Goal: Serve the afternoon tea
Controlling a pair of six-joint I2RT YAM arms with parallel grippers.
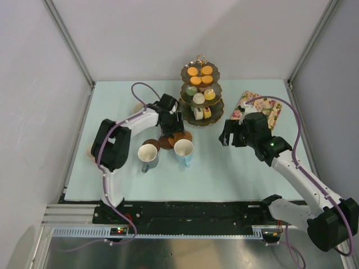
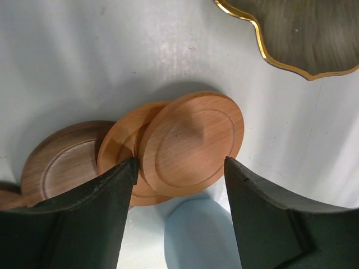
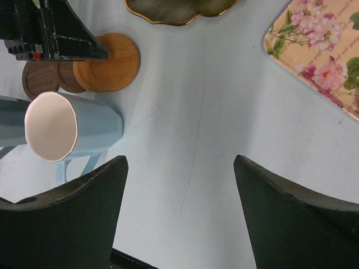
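One pale blue-green tabletop (image 1: 235,174), smooth and matt, carries all the things. Next in size are two arms in white and black. The left fingers (image 1: 173,130) hang over the coasters (image 1: 165,142) in front of the stand. The right fingers (image 1: 225,138) hang over bare tabletop between the blue mug and the tray, spread wide with nothing between them.

The three-tier stand (image 1: 201,92) is at the far middle. Its dark plates have a wavy gold rim. The floral tray (image 1: 263,109), a rectangle with rounded corners and pink flowers on a cream ground, lies near the stand on its right side.

Two mugs stand upright side by side, just in front of the coasters. The grey mug (image 1: 148,156) is on the left. The blue mug (image 1: 184,151), on the right, has flat facets outside and is white inside.

The coasters are round wooden discs, each with a shallow ring, and they overlap in a row. The dark coaster (image 2: 64,162) is on the left, then the middle coaster (image 2: 126,140), and the light coaster (image 2: 190,134) leans on top of it. The left fingers stand one at each side of the light coaster, close at its rim; whether they press it I cannot tell.

Small cakes (image 1: 193,71) sit on all three tiers: round orange ones at the top, with green, white and yellow ones lower.
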